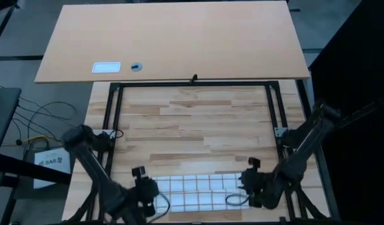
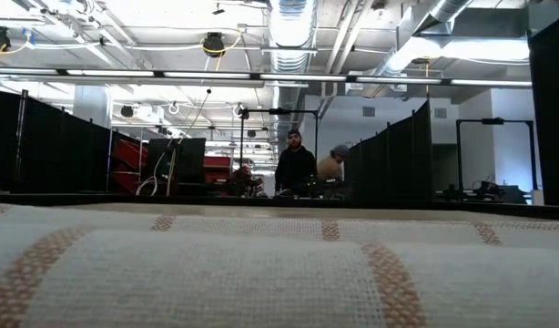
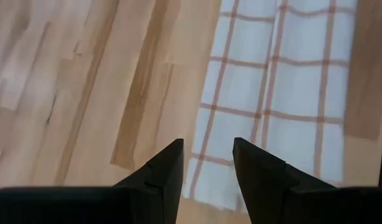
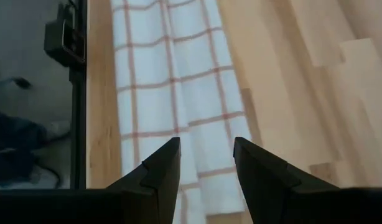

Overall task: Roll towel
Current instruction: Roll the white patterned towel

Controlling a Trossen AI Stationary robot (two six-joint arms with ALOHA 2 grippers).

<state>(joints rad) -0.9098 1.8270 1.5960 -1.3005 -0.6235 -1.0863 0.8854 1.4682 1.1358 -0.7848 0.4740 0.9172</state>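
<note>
High view: the towel [image 1: 195,190], soft white woven cloth with thin brown-orange check lines, lies flat as a wide rectangle on the near edge of the pale plank tabletop [image 1: 192,125]. My left gripper [image 1: 142,181] hangs over its left end, fingers [image 3: 163,174] spread and released. My right gripper [image 1: 247,175] hangs over its right end, fingers [image 4: 160,171] likewise apart, grasping nothing.

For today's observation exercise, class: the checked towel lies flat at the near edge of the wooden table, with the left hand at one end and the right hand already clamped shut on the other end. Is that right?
Not quite. The right hand is open, hovering over the towel with its fingers apart, as the right wrist view shows. The towel does lie flat at the near edge, and the left hand, also open, is at the other end.
</note>
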